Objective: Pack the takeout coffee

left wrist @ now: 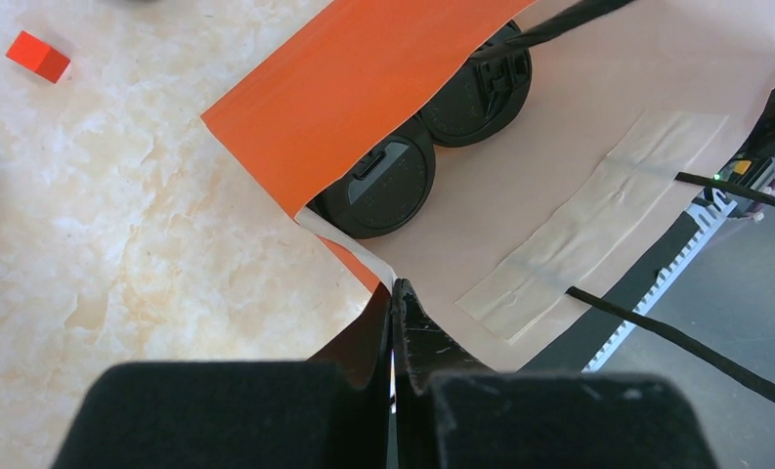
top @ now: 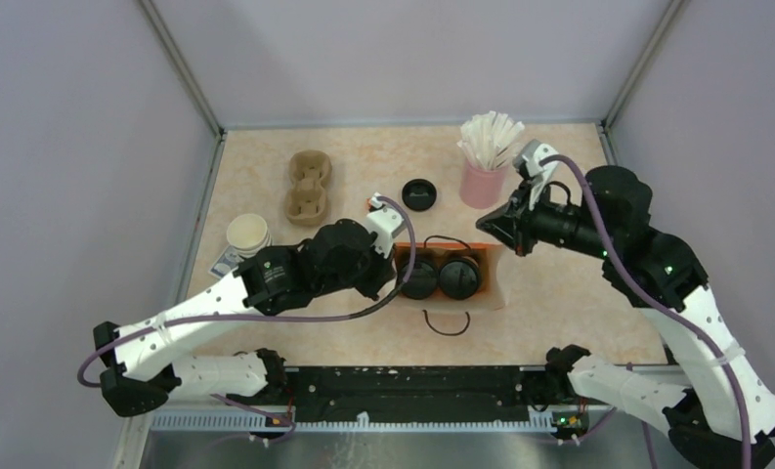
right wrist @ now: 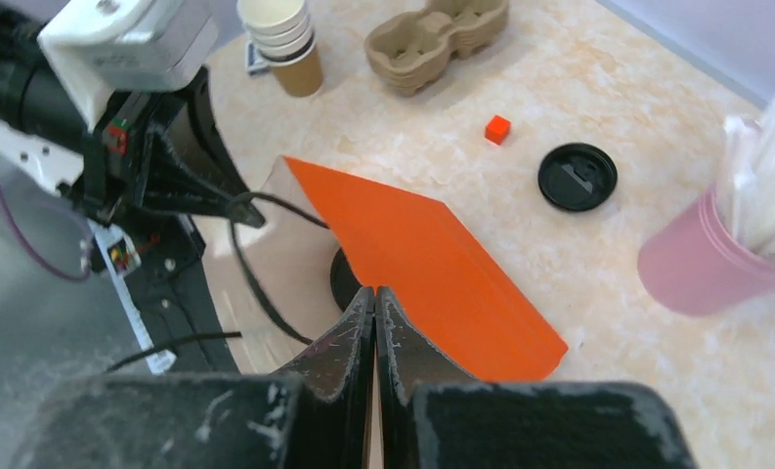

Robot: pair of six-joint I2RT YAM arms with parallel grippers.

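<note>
Orange bag (left wrist: 364,88) mid-worktop, nr near edge; takeout coffee (left wrist: 381,188) upright inside beside 2nd lidded cup (left wrist: 476,88), row running L-R. Left gripper (left wrist: 395,293) pinched on bag's left rim, just beside coffee; right gripper (right wrist: 374,295) shut on nothing above bag.

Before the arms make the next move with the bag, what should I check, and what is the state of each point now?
1. Left gripper shut on the rim of the orange bag: ok.
2. Right gripper shut on the opposite rim: no.
3. Near coffee cup and far coffee cup inside the bag: ok.
4. Both lids pressed fully down: cannot tell.
5. Bag's cord handles free of the fingers: cannot tell.
6. Loose black lid and pink straw cup apart from the bag: ok.
</note>
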